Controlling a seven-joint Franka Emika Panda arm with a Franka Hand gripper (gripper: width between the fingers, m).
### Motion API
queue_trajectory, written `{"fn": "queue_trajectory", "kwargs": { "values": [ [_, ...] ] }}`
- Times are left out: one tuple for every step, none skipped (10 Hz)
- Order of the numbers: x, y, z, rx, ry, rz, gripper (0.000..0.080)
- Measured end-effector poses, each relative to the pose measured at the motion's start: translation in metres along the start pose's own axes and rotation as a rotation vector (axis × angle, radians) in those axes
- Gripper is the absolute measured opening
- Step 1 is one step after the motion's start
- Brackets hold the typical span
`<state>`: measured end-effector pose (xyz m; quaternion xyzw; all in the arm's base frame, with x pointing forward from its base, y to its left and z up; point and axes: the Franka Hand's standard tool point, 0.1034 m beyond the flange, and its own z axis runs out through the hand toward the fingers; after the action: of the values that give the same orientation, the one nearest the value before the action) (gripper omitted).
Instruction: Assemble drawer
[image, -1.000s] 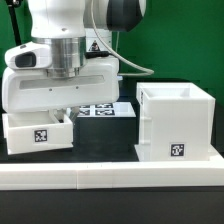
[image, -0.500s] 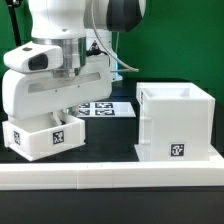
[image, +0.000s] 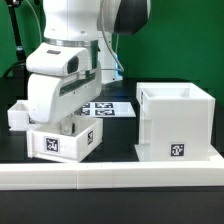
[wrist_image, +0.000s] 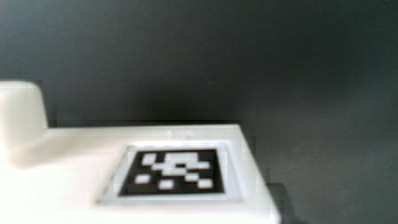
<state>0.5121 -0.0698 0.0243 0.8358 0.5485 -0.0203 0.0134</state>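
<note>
The shallow white plastic tray (image: 62, 143), at nine o'clock from the tall white housing (image: 178, 125), looks light, rigid and slick, best pinched by a wall; whether the gripper (image: 66, 124) over it is clenched I cannot tell.

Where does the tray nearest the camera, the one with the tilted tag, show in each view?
Exterior view: the tray is low on the exterior view's left, below the arm, apart from the housing.
Wrist view: the tray close up, one white face against the dark table.
Shared landmark: its square tag, probably the same one.
</note>
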Motion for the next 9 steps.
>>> {"fn": "queue_trajectory", "kwargs": {
  "values": [
    [-0.0023, 0.0005, 0.0002, -0.001, -0.008, -0.110, 0.0042],
    [-0.0039, 0.0011, 0.0014, -0.005, -0.014, -0.196, 0.0042],
    [-0.0043, 0.0004, 0.0039, -0.006, -0.023, -0.295, 0.0042],
    [0.0005, -0.0012, 0.0042, -0.008, -0.029, -0.361, 0.0042],
    [0.0041, -0.0024, 0.0045, -0.007, -0.033, -0.435, 0.0042],
    [0.0048, -0.0028, 0.0051, -0.005, -0.035, -0.514, 0.0042],
    [0.0035, -0.0025, 0.0052, -0.005, -0.035, -0.508, 0.0042],
    [0.0031, -0.0025, 0.0053, -0.005, -0.035, -0.503, 0.0042],
    [0.0034, -0.0028, 0.0053, -0.003, -0.035, -0.496, 0.0042]
  ]
}}
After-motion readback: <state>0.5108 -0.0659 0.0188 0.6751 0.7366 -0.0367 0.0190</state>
